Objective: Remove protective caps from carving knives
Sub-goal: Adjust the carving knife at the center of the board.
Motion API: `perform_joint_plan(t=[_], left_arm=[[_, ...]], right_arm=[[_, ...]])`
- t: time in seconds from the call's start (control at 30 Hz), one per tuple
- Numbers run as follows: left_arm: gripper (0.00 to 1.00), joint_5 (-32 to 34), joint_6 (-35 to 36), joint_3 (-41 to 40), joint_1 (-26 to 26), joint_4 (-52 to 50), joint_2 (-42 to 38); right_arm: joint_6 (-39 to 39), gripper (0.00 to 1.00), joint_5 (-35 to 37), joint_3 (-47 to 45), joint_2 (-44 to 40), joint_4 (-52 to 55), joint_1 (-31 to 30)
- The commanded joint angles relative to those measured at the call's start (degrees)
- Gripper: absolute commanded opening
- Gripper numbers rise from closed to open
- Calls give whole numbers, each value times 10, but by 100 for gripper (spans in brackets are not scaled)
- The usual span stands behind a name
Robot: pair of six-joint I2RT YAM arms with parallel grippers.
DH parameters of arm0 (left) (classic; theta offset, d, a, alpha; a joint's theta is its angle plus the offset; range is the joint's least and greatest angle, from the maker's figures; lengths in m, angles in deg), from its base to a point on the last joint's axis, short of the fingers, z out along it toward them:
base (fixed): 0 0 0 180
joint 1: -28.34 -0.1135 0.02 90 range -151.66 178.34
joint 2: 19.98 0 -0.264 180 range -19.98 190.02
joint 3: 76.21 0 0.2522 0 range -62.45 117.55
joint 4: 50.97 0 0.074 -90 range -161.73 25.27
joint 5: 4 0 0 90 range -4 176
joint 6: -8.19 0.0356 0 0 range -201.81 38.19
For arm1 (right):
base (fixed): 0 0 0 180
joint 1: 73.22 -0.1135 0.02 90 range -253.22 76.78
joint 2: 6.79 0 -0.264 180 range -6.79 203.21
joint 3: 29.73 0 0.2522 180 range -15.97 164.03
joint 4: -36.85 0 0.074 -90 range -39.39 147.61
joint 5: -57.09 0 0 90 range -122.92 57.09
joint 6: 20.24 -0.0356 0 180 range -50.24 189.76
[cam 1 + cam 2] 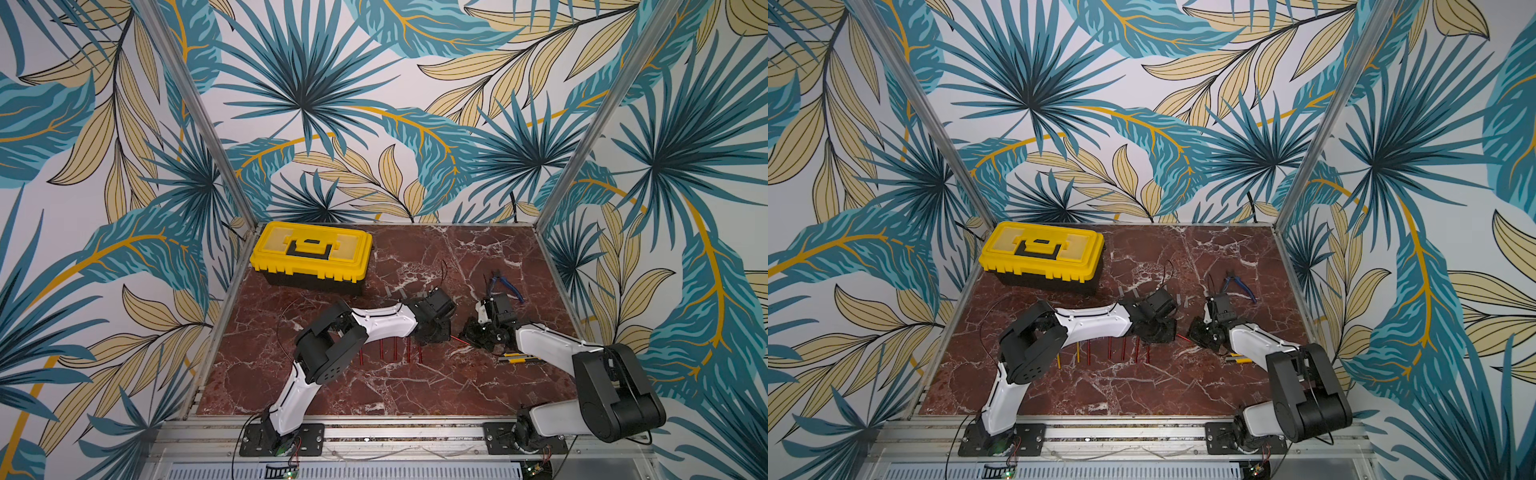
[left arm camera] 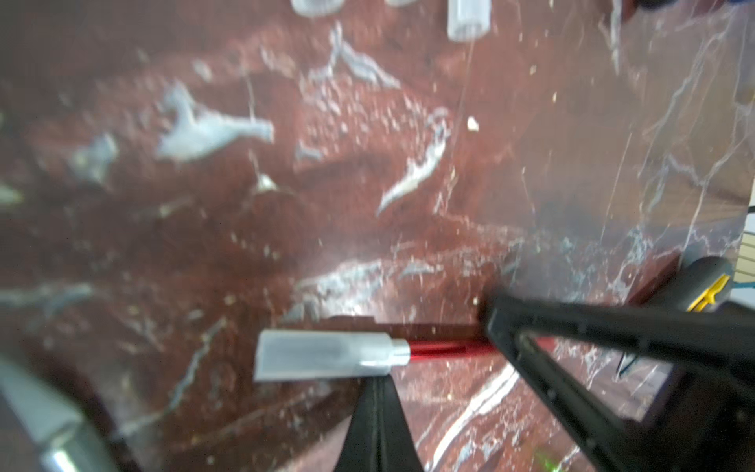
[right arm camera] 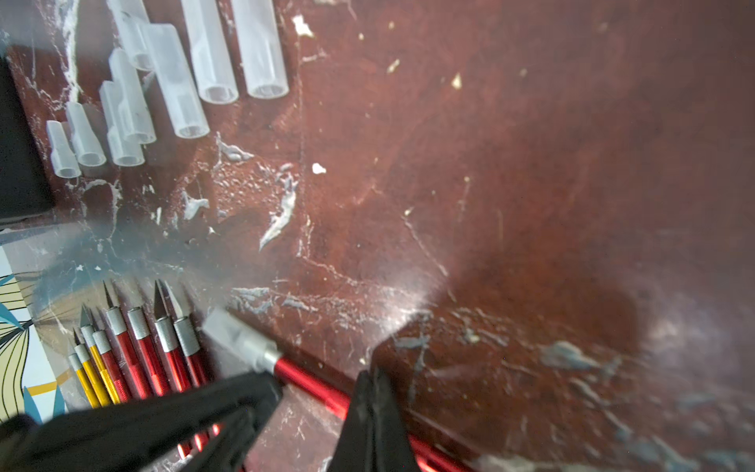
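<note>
1. The one carving knife (image 3: 310,382) with its cap (image 2: 322,355) on sits midway on the surface (image 3: 531,163), between the arms. Cap end points toward 9 o'clock, handle toward 3. Resting or just lifted: can't tell.
2. Right gripper (image 3: 369,380): jaws together across the red handle, a little behind the silver collar. Reads as clamped on the knife.
3. Left gripper (image 2: 378,392): jaws together, tips against the cap's collar end, not around it. You have no hold on the cap yet.
4. Cap is light, thin, slick plastic, likely a friction fit. Take it mid-body on the flat faces. Squeeze hard and it'll probably pinch the blade tighter. Pull straight along the axis, because the fine blade tip would chip easily.
5. Handle is thin, round, smooth metal, so it may spin or slide. Clamp close to the collar.
6. Bare knives (image 3: 139,347) lie just beside at 9 o'clock, loose caps (image 3: 171,73) at 11. Mind that row on the pull.
</note>
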Motion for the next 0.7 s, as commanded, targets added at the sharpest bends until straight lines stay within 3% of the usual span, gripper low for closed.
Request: perform_joint_plan(t=[0.0, 0.23, 0.67], left_arm=[[0, -5, 11, 19, -9, -5, 16], [0, -7, 12, 24, -15, -5, 18], [0, -15, 12, 32, -17, -5, 26]], right_arm=[[-1, 0, 0, -22, -6, 17, 1], [-11, 0, -19, -40, -1, 4, -16], [-44, 0, -1, -45, 16, -40, -111]])
